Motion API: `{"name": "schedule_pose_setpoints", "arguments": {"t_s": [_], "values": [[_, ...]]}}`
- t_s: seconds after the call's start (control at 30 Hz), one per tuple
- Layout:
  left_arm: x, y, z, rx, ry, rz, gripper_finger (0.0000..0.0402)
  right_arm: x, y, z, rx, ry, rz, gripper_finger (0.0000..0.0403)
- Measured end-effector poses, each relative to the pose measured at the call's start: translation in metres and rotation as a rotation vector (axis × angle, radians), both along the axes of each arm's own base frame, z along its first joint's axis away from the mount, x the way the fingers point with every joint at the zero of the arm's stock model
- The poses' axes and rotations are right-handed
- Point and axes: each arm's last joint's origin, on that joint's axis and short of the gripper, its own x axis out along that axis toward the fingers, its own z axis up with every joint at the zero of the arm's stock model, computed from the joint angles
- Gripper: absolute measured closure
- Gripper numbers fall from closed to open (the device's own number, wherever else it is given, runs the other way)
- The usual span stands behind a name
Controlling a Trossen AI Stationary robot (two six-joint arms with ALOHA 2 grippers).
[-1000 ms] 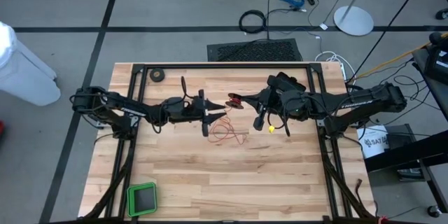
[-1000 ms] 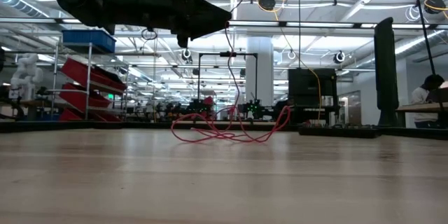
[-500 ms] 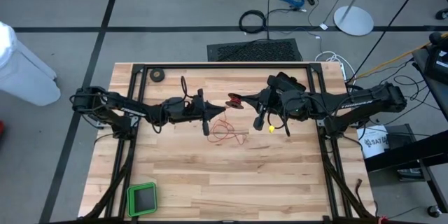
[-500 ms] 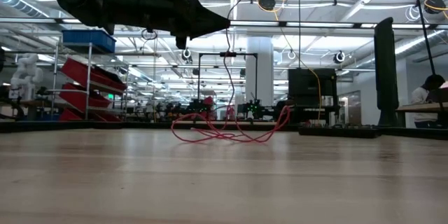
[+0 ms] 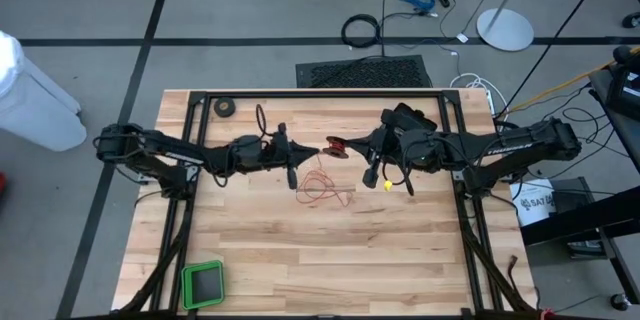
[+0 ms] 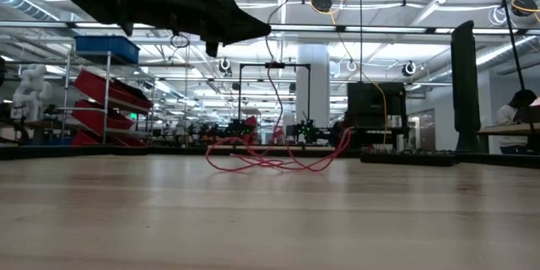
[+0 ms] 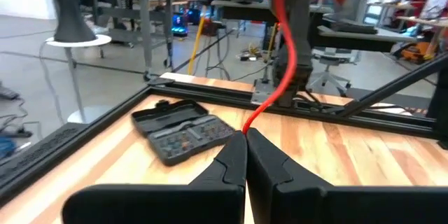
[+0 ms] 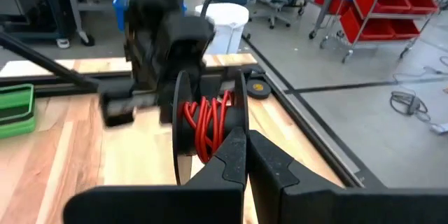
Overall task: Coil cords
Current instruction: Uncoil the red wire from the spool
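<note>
The cord is a thin red wire. Part of it is wound on a small black reel (image 8: 208, 122), which hangs above the table's middle (image 5: 338, 145). The rest runs past my left gripper (image 7: 246, 134) and drops to a loose tangle (image 5: 322, 188) lying on the wood (image 6: 270, 162). My left gripper (image 5: 314, 150) reaches in from the left and is shut on the wire just left of the reel. My right gripper (image 8: 245, 136) comes from the right and is shut on the reel. My left gripper pinches a single strand of the red wire (image 7: 253, 119) between its two fingertips. The fingers lie about level, come from the table's left and cross the wire. The strand rises from them to the reel and hangs slack below them to the tangle. My right gripper holds the reel by the rim of one flange (image 8: 240, 115), pinched between its fingertips. The fingers come about level from the table's right. The reel stands on edge, lifted clear of the table, with red turns between its flanges.
A black tool case (image 5: 410, 117) lies at the far right of the table. A black tape roll (image 5: 226, 107) sits at the far left and a green box (image 5: 203, 282) at the near left corner. The near half is bare wood.
My left gripper has shut and taken hold of the red wire beside the reel. It has also drawn back a little toward the table's left. The reel and the tangle on the table have kept their places.
</note>
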Motion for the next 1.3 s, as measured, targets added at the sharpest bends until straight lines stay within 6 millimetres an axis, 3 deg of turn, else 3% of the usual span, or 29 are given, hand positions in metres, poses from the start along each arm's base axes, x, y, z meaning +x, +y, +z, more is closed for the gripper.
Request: {"name": "schedule_pose_setpoints", "arguments": {"t_s": [0.3,0.5,1.0,1.3], "values": [[-0.036,-0.001,0.042,0.003,-0.033,0.016,0.0401,-0.001,0.000,-0.003,0.017,0.027,-0.009,0.0403],[-0.051,-0.010,0.060,-0.013,-0.092,-0.022,0.0401,0.001,0.000,-0.004,0.032,0.022,-0.014,0.0403],[-0.047,-0.038,0.069,-0.028,-0.229,-0.191,0.0401,0.007,-0.004,-0.009,-0.010,0.036,-0.100,0.0403],[-0.026,-0.050,0.054,-0.029,-0.269,-0.234,0.0401,0.034,-0.013,-0.027,-0.052,0.038,-0.124,0.0403]]}}
